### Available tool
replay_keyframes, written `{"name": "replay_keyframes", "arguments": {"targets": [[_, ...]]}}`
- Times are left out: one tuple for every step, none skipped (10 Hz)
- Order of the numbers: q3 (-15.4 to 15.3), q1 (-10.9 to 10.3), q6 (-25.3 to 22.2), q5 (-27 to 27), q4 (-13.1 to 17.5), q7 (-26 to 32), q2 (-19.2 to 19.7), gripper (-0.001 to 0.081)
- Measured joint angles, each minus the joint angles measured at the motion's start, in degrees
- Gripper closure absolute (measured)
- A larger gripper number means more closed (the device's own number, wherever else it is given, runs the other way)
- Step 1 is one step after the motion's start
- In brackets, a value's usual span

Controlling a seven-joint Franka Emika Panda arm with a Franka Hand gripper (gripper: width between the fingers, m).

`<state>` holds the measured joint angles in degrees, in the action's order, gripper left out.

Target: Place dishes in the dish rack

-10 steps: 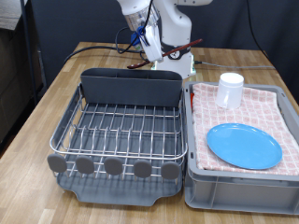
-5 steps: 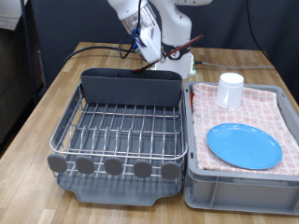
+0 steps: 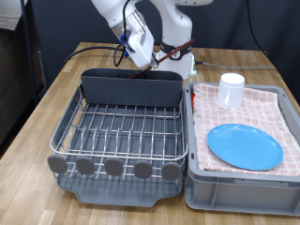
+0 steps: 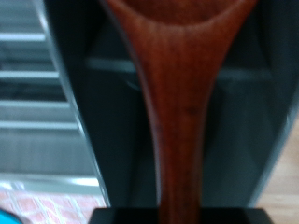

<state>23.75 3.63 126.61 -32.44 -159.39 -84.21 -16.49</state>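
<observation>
My gripper (image 3: 141, 49) hangs just above the grey caddy (image 3: 131, 90) at the back of the dish rack (image 3: 117, 131). It is shut on the reddish-brown wooden spoon (image 3: 172, 54), whose handle sticks out toward the exterior view's right. In the wrist view the spoon (image 4: 182, 103) fills the middle, with the dark inside of the caddy (image 4: 112, 121) behind it and rack wires (image 4: 33, 103) beside it. The light-blue plate (image 3: 244, 146) and the white cup (image 3: 231, 91) sit on the pink checked cloth in the grey bin. The wire rack holds no dishes.
The grey bin (image 3: 234, 192) with the pink checked cloth (image 3: 272, 108) stands against the rack on the exterior view's right. Round grey discs (image 3: 112, 168) line the rack's front. Both rest on a wooden table (image 3: 37, 108). Cables lie behind the caddy.
The gripper has moved toward the exterior view's left with the spoon, from behind the caddy's right end to above its middle, and the arm has tilted.
</observation>
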Motion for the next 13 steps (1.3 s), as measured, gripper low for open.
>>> {"name": "replay_keyframes", "arguments": {"targets": [[-0.14,0.02,2.94,-0.04,-0.21,-0.29,0.73,0.0733],[-0.64,0.01,6.34,0.03,-0.62,-0.59,1.11,0.0733],[-1.57,0.0,7.88,0.41,-0.96,-1.07,1.12,0.0733],[-2.37,0.07,9.57,1.5,-0.95,-1.84,1.1,0.0696],[-3.49,0.45,10.22,4.02,-0.9,-3.93,1.0,0.0536],[-5.13,1.08,10.64,7.88,-0.74,-7.84,0.67,0.0536],[-7.37,1.97,11.21,12.29,-0.59,-12.69,0.04,0.034],[-10.64,3.63,11.87,18.9,-0.48,-19.64,-0.99,0.034],[-14.59,5.44,11.87,25.82,-0.21,-27.17,-2.45,0.0163],[-18.02,6.54,11.29,30.71,0.19,-33.02,-4.08,0.0163],[-20.75,6.93,10.54,34.35,0.66,-37.16,-5.67,0.0046],[-23.14,7.0,9.58,36.9,1.29,-40.08,-7.03,0.0012],[-25.27,6.84,8.08,38.38,2.3,-41.39,-8.08,0.0012]]}}
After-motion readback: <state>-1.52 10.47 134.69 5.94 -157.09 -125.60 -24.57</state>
